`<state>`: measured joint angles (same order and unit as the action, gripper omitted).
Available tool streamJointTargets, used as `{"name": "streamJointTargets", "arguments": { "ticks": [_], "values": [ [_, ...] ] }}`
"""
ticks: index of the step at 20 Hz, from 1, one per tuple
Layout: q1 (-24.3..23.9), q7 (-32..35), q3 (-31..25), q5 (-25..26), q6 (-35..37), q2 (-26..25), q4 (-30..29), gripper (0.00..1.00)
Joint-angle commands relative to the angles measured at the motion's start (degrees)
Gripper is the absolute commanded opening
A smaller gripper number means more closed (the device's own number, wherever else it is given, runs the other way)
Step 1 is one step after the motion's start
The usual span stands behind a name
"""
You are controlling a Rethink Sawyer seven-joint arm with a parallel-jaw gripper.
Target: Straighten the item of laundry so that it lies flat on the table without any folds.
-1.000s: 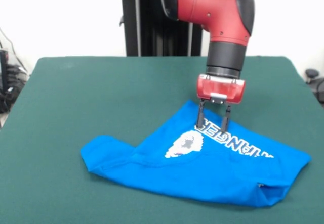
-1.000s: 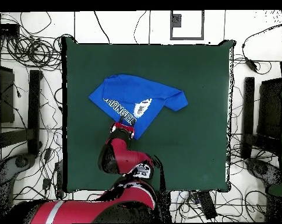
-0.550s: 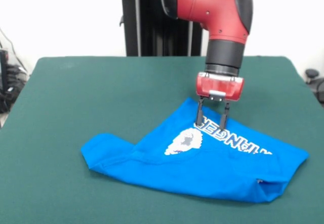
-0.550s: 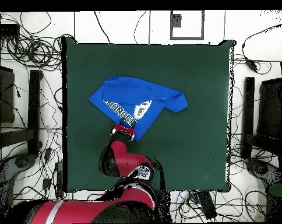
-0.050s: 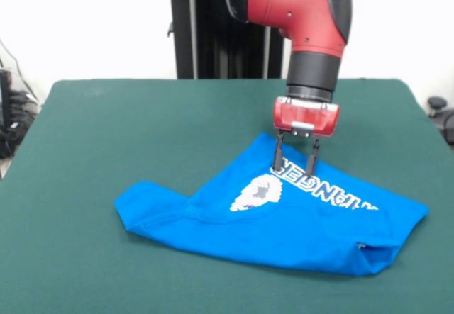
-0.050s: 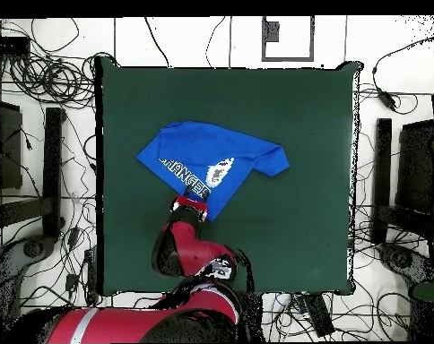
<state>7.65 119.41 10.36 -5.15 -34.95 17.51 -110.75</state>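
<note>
Hand (image 5: 293, 163): two dark fingers spread, tips pressed on the shirt's far corner beside the white lettering; nothing clasped between them
Shirt (image 5: 284, 218): blue, printed side up, folded and rumpled; lies about at desk centre in the overhead view
Desk (image 5: 128, 130): dark green cloth; bare around the shirt

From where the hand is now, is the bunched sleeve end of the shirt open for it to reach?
Probably yes: the hand stands at the shirt's far corner, and nothing lies over the bunched end.
</note>
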Motion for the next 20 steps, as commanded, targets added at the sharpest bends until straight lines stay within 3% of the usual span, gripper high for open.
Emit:
{"name": "streamJointTargets", "arguments": {
  "ticks": [1, 20],
  "values": [
    [-0.8, 12.9, -6.0, 2.4, 1.7, -3.7, -7.2, 1.0],
    [1.2, 13.1, -4.5, 3.7, -6.6, -6.3, -12.7, 1.0]
  ]
}}
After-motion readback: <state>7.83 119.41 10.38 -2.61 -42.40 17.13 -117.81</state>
